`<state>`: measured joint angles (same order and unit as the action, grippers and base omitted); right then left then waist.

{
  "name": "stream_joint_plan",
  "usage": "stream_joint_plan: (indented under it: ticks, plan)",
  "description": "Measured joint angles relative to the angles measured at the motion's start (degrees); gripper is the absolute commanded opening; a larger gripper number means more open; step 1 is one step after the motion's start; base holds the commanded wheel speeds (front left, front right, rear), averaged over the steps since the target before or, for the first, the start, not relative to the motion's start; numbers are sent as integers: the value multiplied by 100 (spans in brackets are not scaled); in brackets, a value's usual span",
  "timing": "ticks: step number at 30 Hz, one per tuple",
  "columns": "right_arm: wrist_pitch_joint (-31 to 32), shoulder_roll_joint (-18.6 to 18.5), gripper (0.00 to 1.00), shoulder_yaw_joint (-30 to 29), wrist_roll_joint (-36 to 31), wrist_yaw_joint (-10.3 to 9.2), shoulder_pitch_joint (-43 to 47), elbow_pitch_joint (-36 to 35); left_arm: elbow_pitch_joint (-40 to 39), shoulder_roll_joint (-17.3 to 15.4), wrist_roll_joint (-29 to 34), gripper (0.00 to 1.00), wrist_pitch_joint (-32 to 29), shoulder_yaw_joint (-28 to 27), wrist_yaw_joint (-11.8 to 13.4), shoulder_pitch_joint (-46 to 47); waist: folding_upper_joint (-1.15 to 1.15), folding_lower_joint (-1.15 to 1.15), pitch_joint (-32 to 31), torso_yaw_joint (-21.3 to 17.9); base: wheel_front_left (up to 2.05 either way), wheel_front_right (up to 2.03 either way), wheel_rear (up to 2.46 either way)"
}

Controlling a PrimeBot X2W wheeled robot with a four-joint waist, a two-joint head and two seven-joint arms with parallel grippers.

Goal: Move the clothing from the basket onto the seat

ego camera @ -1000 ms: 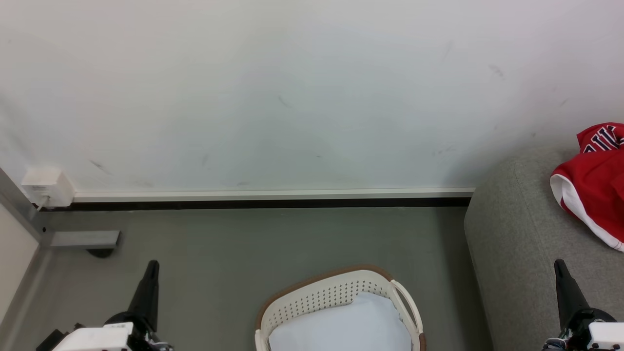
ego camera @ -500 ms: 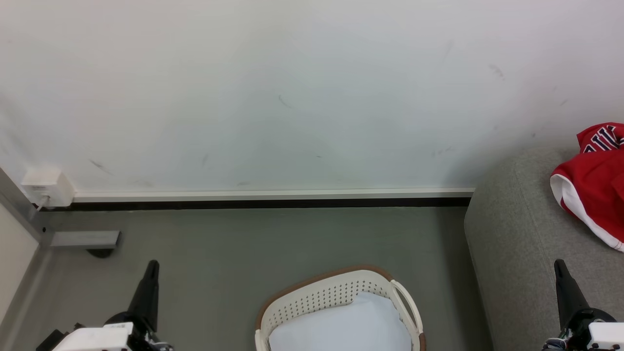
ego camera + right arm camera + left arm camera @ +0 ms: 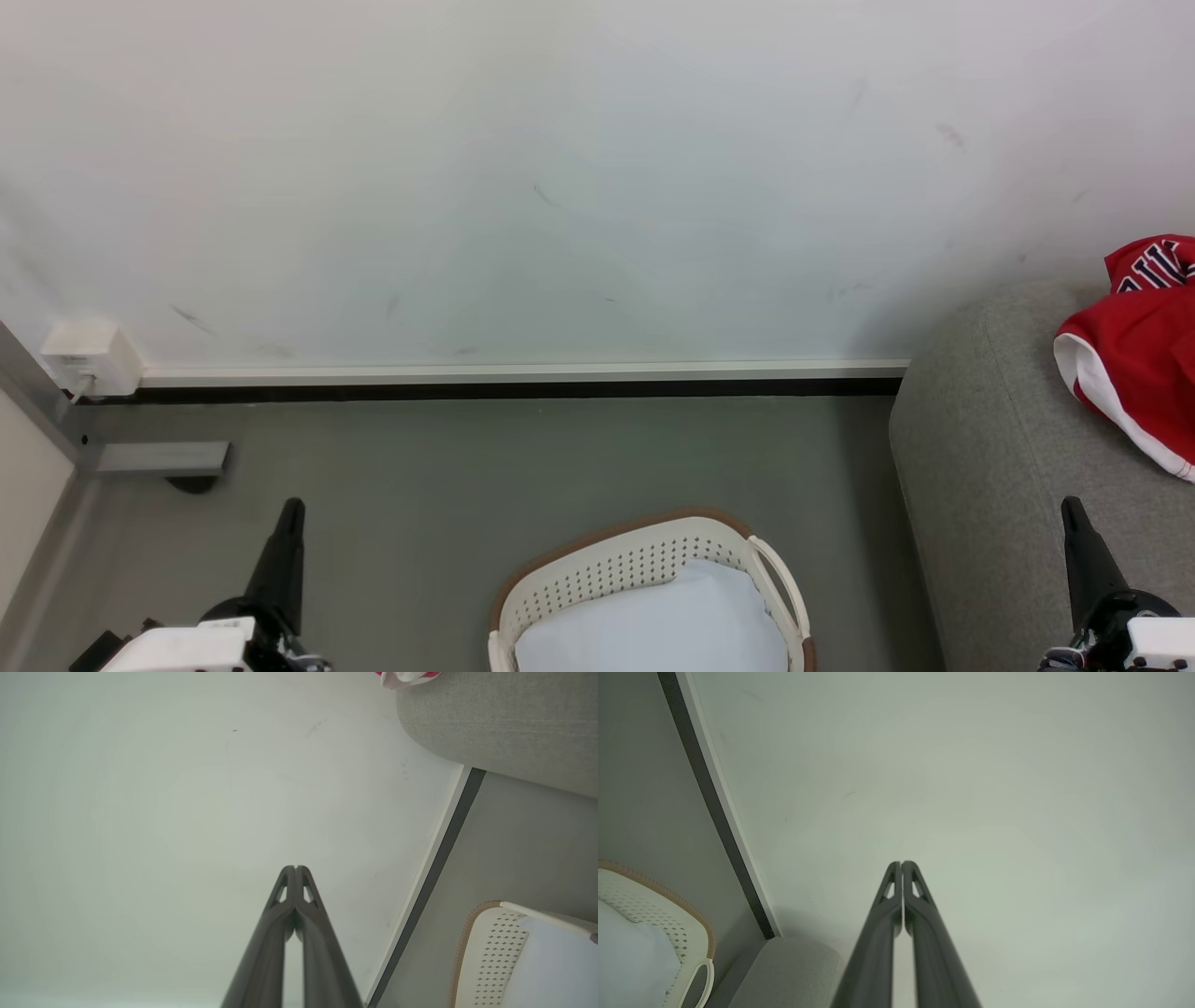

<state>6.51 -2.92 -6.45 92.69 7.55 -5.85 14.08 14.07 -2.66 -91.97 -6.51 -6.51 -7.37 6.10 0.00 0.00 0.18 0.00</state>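
You will find the red jersey (image 3: 1134, 359) lying crumpled on the grey sofa (image 3: 990, 467), on its upper surface toward the far edge by the wall (image 3: 560, 187) and set in from the sofa's rounded end. Its white trim faces that end, a strip of dark-and-white lettering shows at its top, and the head view's right edge cuts it off. The cream basket (image 3: 616, 563) stands on the grey floor (image 3: 523, 457) just beside that rounded end of the sofa, a narrow strip of floor between them, and well apart from the black-and-white skirting (image 3: 523, 375) at the foot of the wall. Inside the basket a plain white cloth (image 3: 653, 621) covers the bottom. Your left gripper (image 3: 293, 506) hangs over the floor to the left of the basket, apart from it, and your right gripper (image 3: 1070, 504) shows over the near part of the sofa, short of the jersey. Both claws are closed and hold nothing: in each wrist view the two dark fingers (image 3: 878, 938) lie pressed together up to their tips, pointing at the wall. In the left wrist view the basket's brown rim and one handle sit beside the sofa's end; in the right wrist view a scrap of the jersey's red and white hem lies at the sofa's edge. A small white box (image 3: 91, 357) sits on the wall near the floor's far left corner.
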Motion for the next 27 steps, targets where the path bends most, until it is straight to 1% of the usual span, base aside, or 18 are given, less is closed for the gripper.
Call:
stream_joint_plan:
  ticks: [27]
  plan:
    - [1,1,0,-2,0,0,0,0,0,-1,0,0,0,0,0,0,0,0,0,0,0,0,0]
